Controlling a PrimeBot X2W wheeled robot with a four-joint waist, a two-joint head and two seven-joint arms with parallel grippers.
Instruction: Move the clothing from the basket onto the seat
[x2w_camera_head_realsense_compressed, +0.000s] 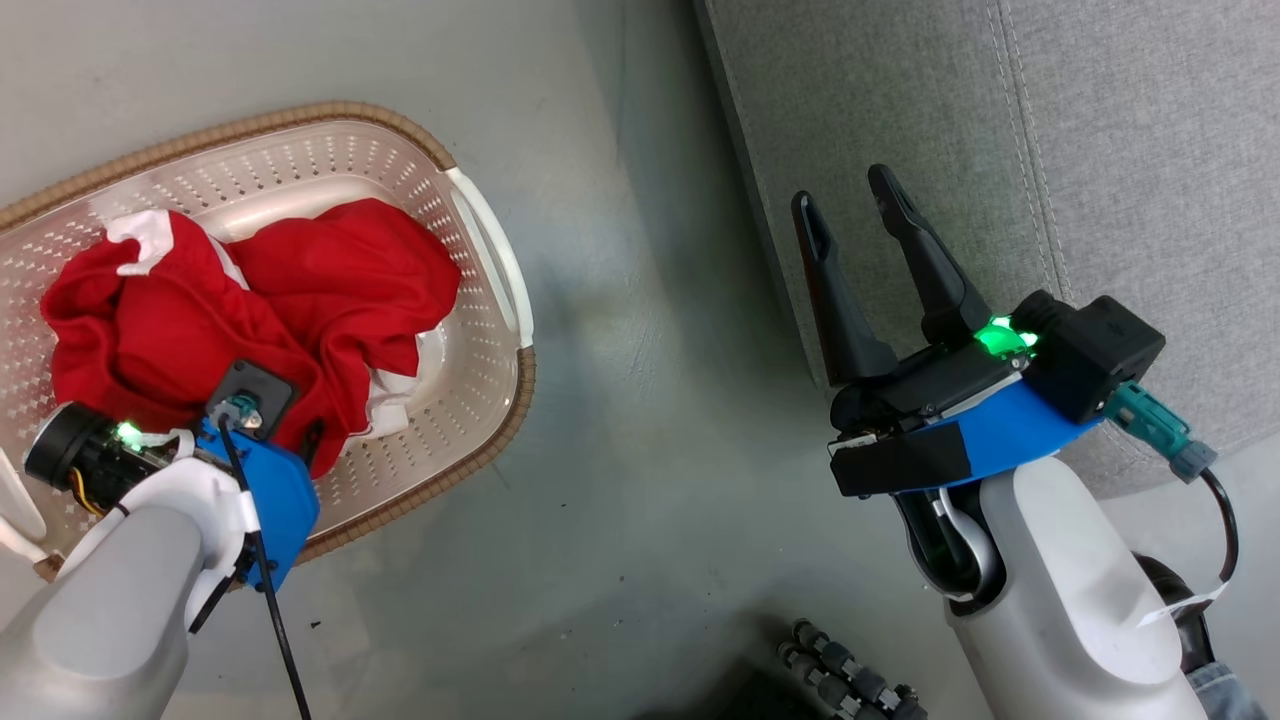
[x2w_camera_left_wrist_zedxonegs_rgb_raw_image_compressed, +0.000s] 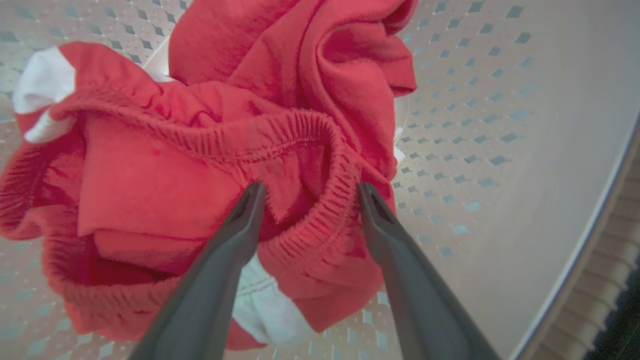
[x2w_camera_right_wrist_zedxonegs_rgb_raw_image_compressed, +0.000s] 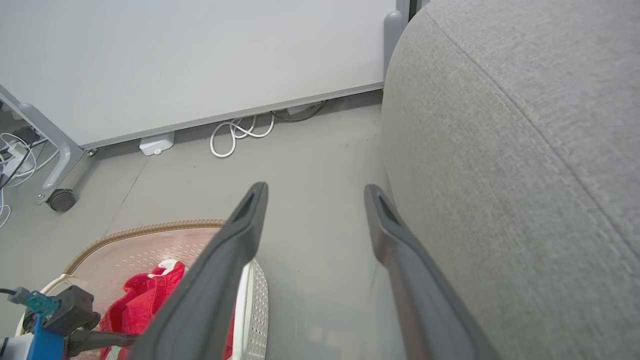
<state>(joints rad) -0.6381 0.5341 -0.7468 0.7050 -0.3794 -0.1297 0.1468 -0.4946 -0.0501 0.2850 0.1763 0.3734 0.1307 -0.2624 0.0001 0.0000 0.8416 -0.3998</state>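
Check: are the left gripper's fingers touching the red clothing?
Touching. In the left wrist view the left gripper sets its open fingers astride a waistband fold of the clothing, fabric bulging against both.

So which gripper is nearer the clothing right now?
Left. The left gripper is down in the basket, open, straddling a fold of the clothing. The right gripper hangs open by the seat, away from the basket.
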